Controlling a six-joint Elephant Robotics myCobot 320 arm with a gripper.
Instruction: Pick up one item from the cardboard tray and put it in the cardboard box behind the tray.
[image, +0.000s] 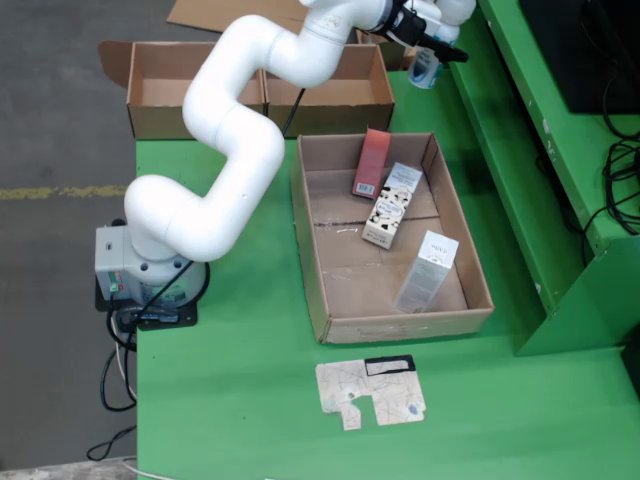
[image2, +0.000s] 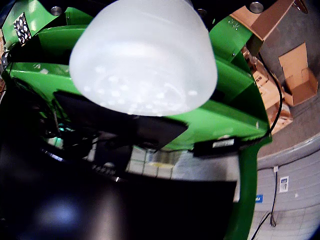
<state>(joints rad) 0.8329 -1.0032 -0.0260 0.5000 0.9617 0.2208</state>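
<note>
While it hangs at the top of the fixed view, tool: the tool (image: 432, 42) sits at the end of the white arm (image: 240, 130), over the far right corner of the green tabletop (image: 230, 400), with its dark parts against a pale translucent bottle (image: 425, 68).
Tool state: it grips the bottle; in the view riding on the tool, the bottle's rounded frosted body (image2: 145, 55) fills the upper middle of the frame, so close that the fingers themselves cannot be made out.
Bottle position: clear of the tray, in the air just right of the far boxes' right end, over the tabletop edge.
Cardboard boxes behind tray: two open boxes (image: 330, 95) stand side by side at the far edge of the tabletop, partly hidden by the arm.
Cardboard tray: the low open tray (image: 330, 270) lies at the middle of the tabletop.
Tray contents: a red carton (image: 372, 162) near the far wall, a cow-patterned carton (image: 392, 205) beside it, and a pale tall carton (image: 428, 270) toward the near right corner.
Loose piece: a flat cardboard scrap (image: 370, 392) lies on the tabletop in front of the tray.
</note>
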